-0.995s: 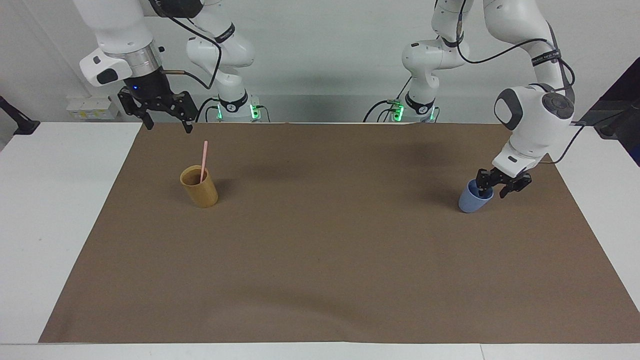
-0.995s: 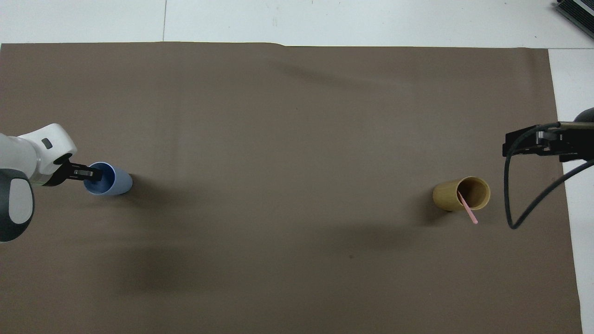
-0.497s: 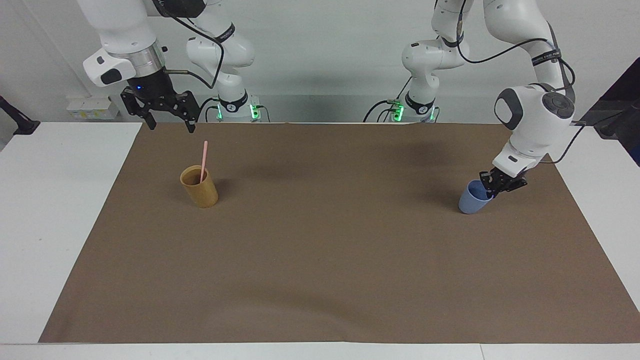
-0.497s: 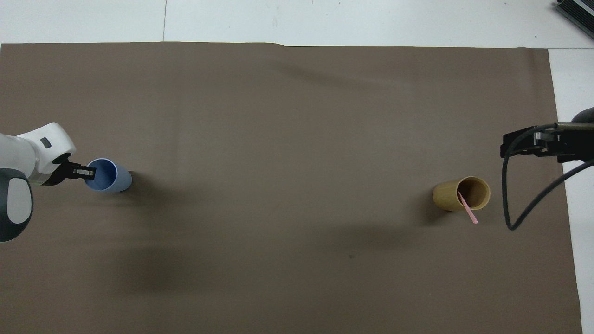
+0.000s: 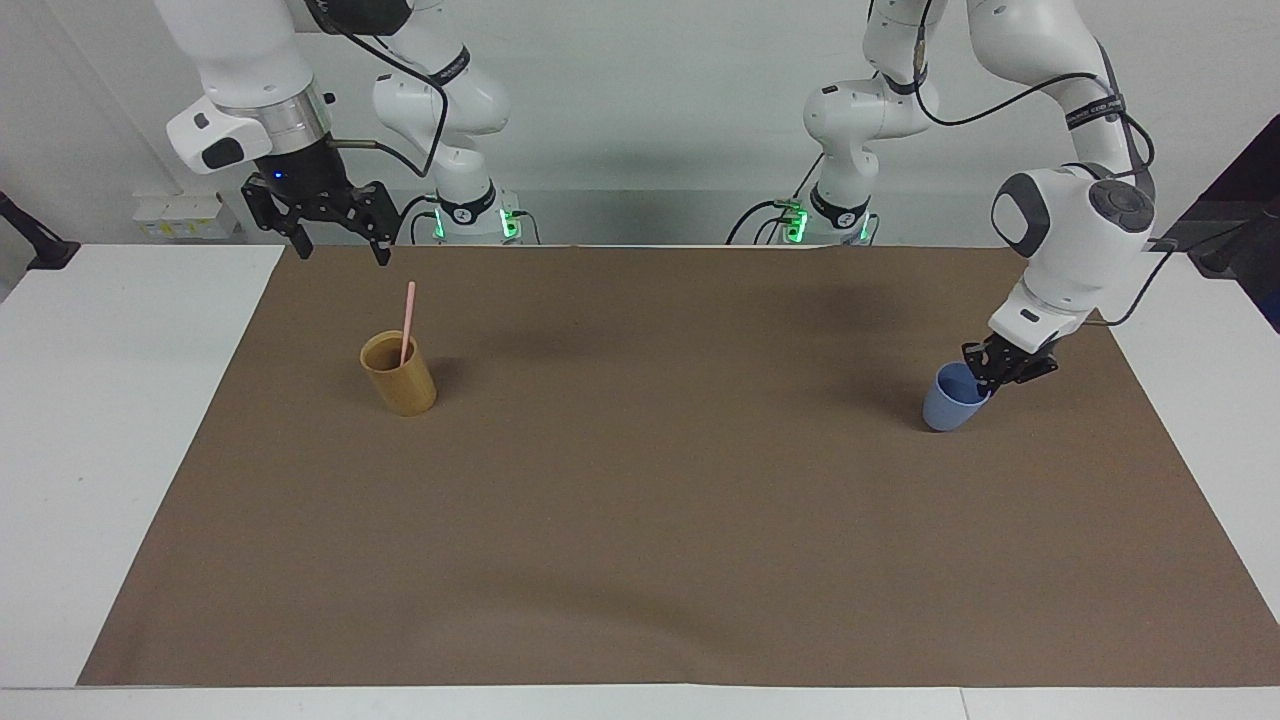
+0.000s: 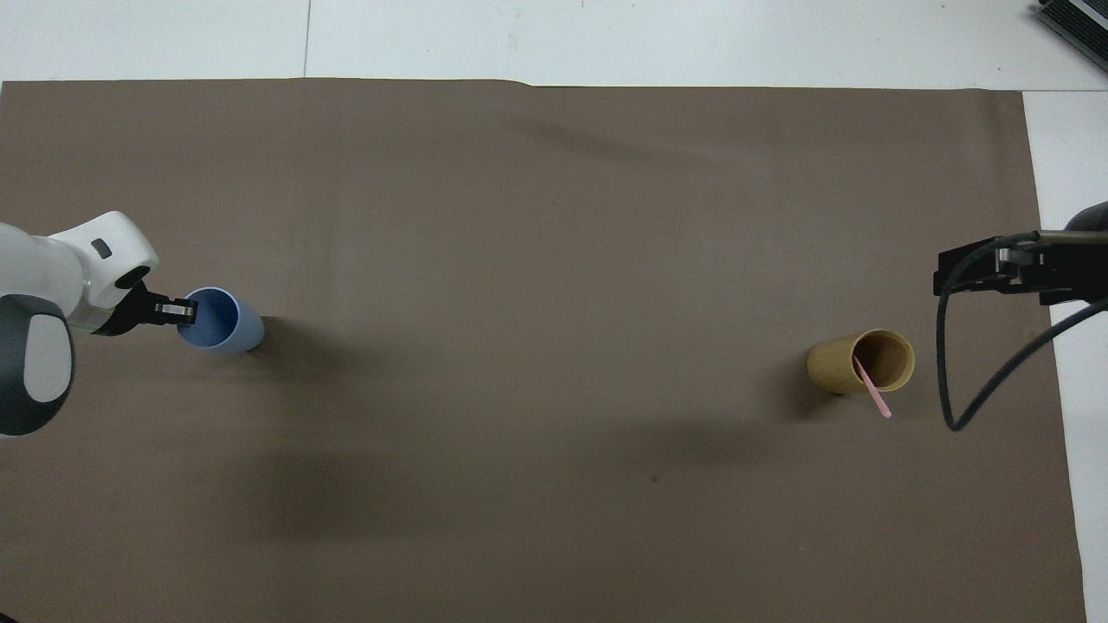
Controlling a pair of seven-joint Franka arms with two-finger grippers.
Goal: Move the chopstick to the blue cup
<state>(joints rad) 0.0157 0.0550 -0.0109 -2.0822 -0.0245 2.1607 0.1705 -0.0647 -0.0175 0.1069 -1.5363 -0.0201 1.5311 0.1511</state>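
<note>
The chopstick (image 5: pixel 406 322) stands tilted in the tan cup (image 5: pixel 399 374) at the right arm's end of the desk (image 5: pixel 640 560). The right gripper (image 5: pixel 335 241) hangs above the mat, near that cup, jaws wide apart and empty. The left gripper (image 5: pixel 990 380) has its jaws clamped on the rim of the blue cup (image 5: pixel 952 398), which is upright.

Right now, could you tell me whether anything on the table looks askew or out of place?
No: the blue cup is upright, not tilted, with the left gripper shut on its rim. The chopstick stands in the tan cup, which is upright. The right gripper waits open in the air near that cup.
</note>
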